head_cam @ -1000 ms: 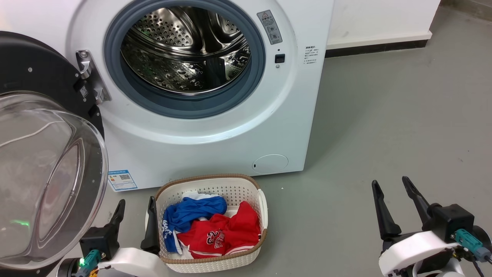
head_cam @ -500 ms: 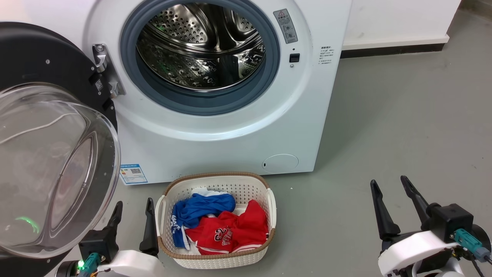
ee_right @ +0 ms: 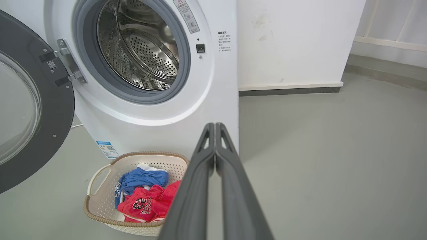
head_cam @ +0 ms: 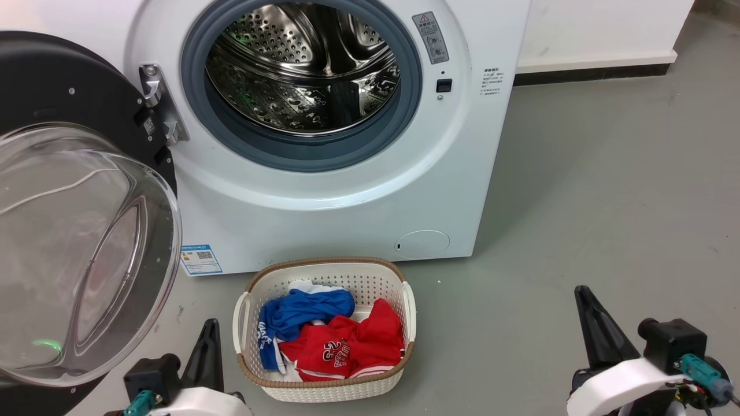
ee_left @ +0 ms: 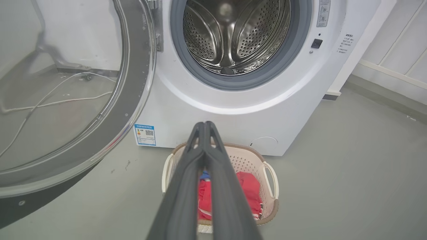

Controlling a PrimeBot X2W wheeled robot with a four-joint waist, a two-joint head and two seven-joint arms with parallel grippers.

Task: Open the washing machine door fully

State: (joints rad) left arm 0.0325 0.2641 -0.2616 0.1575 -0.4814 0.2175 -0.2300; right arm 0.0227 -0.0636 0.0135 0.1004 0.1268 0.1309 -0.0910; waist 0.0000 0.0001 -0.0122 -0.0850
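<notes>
Head view: large round washing machine door [head_cam: 81, 231], glossy black rim, clear glass bowl, hung wide open just left of left gripper [head_cam: 210, 332], well apart from right gripper [head_cam: 583, 300]. Both were closed on nothing. Risk: left arm rising could clip the glass, swinging door back; white plastic laundry basket [head_cam: 329, 392] just right could get shoved.

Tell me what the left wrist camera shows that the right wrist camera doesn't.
Left wrist view: a white cable on the floor, seen through the glass of the washing machine door, and the left gripper shut. Right wrist view: the 23 on the red shirt, and the right gripper shut. Both: the drum, the laundry basket, the open door.
</notes>
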